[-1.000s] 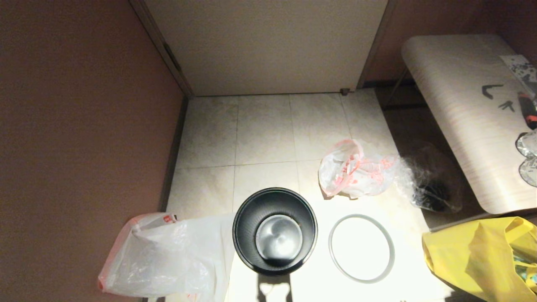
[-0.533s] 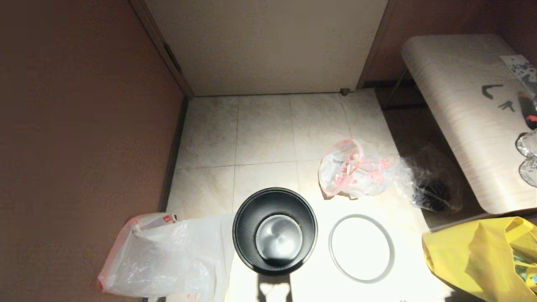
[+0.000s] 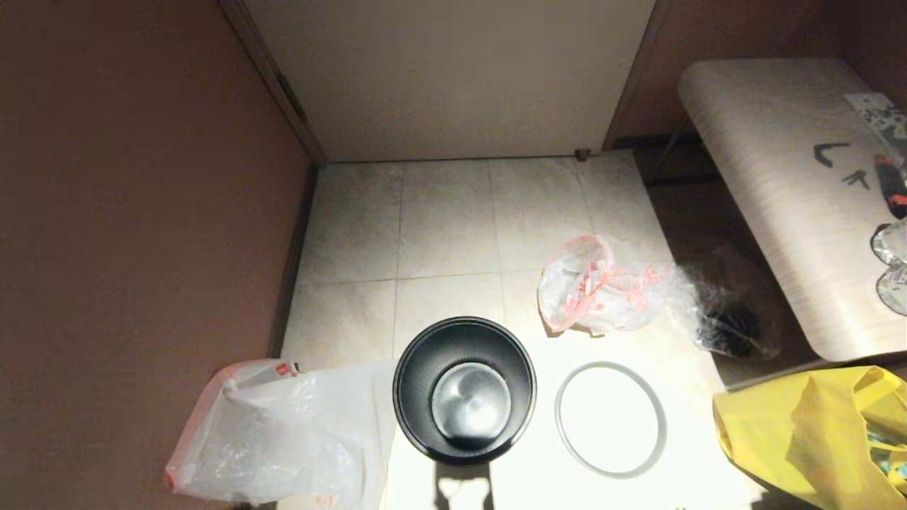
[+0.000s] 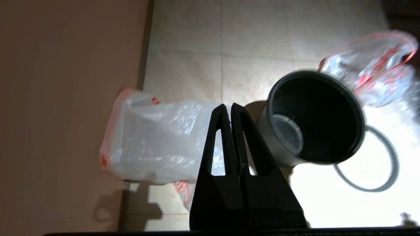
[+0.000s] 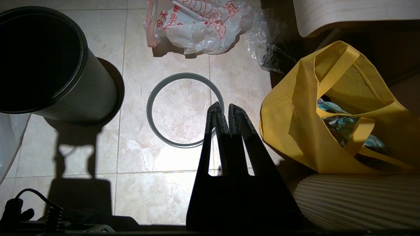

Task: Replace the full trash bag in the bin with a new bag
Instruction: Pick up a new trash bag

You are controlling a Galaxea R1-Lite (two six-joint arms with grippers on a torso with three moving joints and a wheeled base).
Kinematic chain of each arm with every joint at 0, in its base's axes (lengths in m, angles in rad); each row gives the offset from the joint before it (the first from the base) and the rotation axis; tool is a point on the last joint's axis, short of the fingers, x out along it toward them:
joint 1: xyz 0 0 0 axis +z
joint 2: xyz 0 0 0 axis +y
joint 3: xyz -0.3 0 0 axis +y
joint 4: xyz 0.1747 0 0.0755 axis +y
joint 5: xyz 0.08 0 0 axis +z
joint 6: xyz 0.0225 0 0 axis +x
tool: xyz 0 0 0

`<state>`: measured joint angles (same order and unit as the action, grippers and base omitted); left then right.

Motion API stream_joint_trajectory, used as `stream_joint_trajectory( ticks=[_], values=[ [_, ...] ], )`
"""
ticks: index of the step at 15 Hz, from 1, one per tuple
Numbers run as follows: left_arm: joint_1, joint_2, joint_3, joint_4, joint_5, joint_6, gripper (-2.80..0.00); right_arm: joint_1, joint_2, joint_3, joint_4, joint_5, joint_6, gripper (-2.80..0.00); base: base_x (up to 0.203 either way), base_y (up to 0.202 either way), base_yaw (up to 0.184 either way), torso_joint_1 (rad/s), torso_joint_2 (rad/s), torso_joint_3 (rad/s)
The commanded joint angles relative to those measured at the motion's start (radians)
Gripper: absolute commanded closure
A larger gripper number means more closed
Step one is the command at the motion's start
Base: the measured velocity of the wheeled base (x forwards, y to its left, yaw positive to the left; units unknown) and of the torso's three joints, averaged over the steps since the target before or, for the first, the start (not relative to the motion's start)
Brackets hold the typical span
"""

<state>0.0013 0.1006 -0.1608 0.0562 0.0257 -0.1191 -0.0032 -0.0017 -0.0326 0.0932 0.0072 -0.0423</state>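
The bin (image 3: 418, 368) stands in the middle of the tiled floor, black, round and bare inside, with no bag in it. Its thin grey hoop (image 3: 558, 418) lies flat on the floor just to its right. The full trash bag (image 3: 602, 290), lumpy with red print, lies beyond the hoop. The new bag (image 3: 283, 432), smooth and whitish, lies left of the bin against the wall. Neither gripper shows in the head view. My left gripper (image 4: 230, 106) hangs shut and holding nothing above the floor, between the new bag (image 4: 157, 137) and the bin (image 4: 315, 118). My right gripper (image 5: 223, 105) is shut and holding nothing over the edge of the hoop (image 5: 148, 111).
A clear crinkly bag (image 3: 730, 319) with dark contents lies right of the full bag. A yellow bag (image 3: 815, 432) stands at the near right, under the edge of a pale table (image 3: 779, 198). A brown wall (image 3: 142, 248) runs down the left side and a door (image 3: 453, 78) closes the far end.
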Motion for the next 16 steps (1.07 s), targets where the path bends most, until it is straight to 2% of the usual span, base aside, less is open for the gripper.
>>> stream_joint_trajectory(
  ticks=[1,2,6,8,11,16],
  values=[
    [-0.003,0.155,-0.075,0.003,-0.022,0.004,0.0,0.0,0.002,0.0,0.0,0.0,-0.001,0.0,0.0,0.0,0.0,0.0,0.0,0.0],
    [-0.004,0.225,-0.108,0.015,-0.062,0.036,0.0,0.0,0.002,-0.001,0.0,0.0,-0.001,0.0,0.0,0.0,0.0,0.0,0.0,0.0],
    [-0.005,0.512,-0.164,0.09,-0.281,0.263,0.0,0.0,0.002,0.0,0.0,0.0,-0.001,0.0,0.0,0.0,0.0,0.0,0.0,0.0],
    [-0.015,0.66,-0.171,0.102,-0.336,0.314,0.0,0.0,0.002,-0.001,0.0,0.0,-0.001,0.0,0.0,0.0,0.0,0.0,0.0,0.0],
    [-0.031,0.916,-0.203,0.103,-0.359,0.343,0.0,0.0,0.002,0.0,0.0,0.0,-0.001,0.0,0.0,0.0,0.0,0.0,0.0,0.0],
    [-0.113,1.318,-0.339,0.102,-0.343,0.313,0.0,0.0,0.002,0.0,0.0,0.0,-0.001,0.0,0.0,0.0,0.0,0.0,0.0,0.0]
  ],
)
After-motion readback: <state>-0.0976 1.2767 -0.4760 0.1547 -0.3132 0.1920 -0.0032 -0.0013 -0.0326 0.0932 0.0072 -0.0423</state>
